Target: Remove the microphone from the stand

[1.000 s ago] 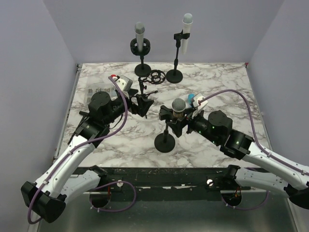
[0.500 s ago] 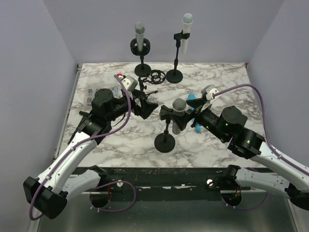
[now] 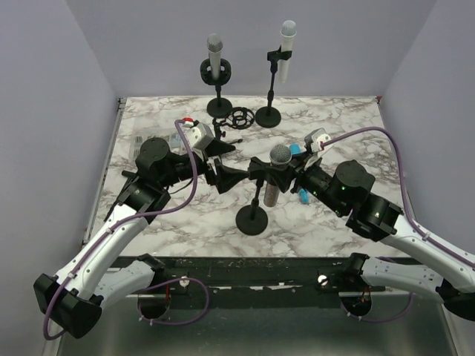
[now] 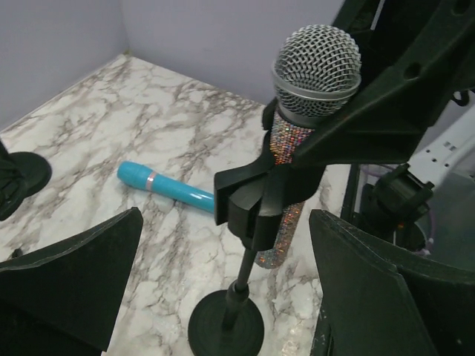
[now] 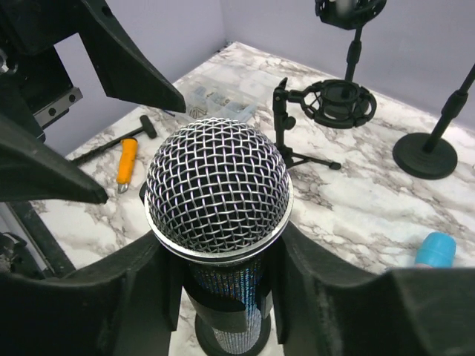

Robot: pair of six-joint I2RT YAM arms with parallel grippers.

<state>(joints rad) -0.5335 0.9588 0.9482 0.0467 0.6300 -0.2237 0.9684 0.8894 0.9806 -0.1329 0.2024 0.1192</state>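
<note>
A microphone point(image 3: 279, 157) with a silver mesh head and glittery body point(image 4: 293, 141) sits upright in the black clip of a short stand point(image 3: 252, 219). My right gripper point(image 5: 223, 285) is shut on the microphone's body just under the head point(image 5: 217, 185), one finger on each side. My left gripper point(image 4: 225, 222) is open, its fingers wide apart on either side of the stand's pole point(image 4: 241, 278) and touching nothing. In the top view the left gripper point(image 3: 226, 176) is just left of the clip and the right gripper point(image 3: 286, 176) just right of it.
A teal microphone point(image 4: 167, 187) lies on the marble table behind the stand. Two more microphones on stands point(image 3: 214, 55) point(image 3: 286, 41) rise at the back edge, with an empty shock mount point(image 5: 338, 102) on a small tripod nearby. An orange-handled tool point(image 5: 126, 159) lies at the left.
My right gripper has moved up and closed around the microphone below its head. My left gripper has moved right up to the stand, its fingers open.
</note>
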